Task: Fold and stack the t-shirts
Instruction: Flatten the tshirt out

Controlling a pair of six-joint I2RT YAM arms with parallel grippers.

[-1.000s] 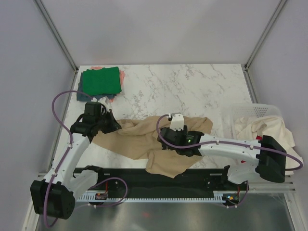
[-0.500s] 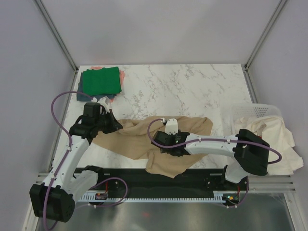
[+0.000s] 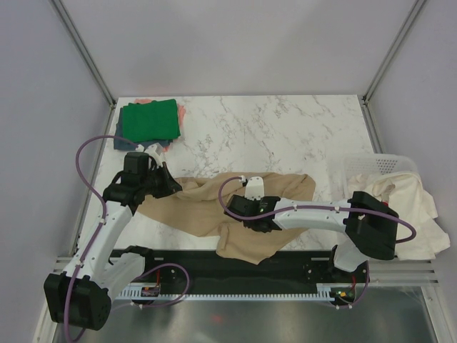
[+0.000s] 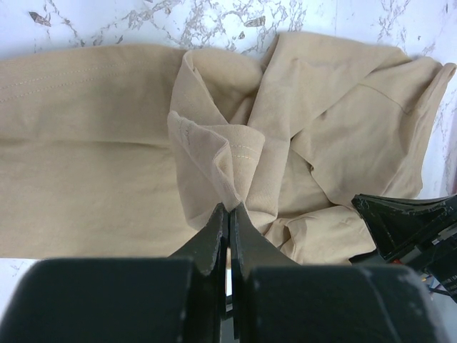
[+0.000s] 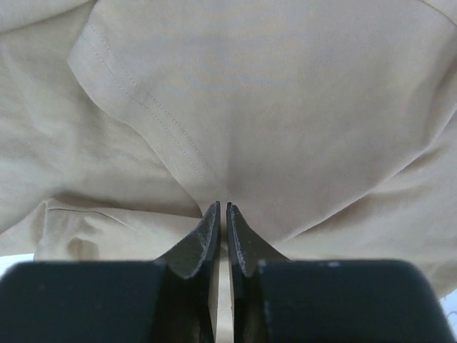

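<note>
Tan tee (image 3: 200, 207) lying crumpled on surface (image 3: 285, 128) near arms | left claw (image 4: 228, 209) pinching bunched fold | right claw (image 5: 221, 207) gripping cloth by hem | risk: thin pinches slipping as arms are pulling apart, leaving folds trapped

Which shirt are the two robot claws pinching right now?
The large tan cloth t-shirt, crumpled on the marble table. Both the left gripper and right gripper pinch it; the folded green t-shirt lies untouched far left.
</note>
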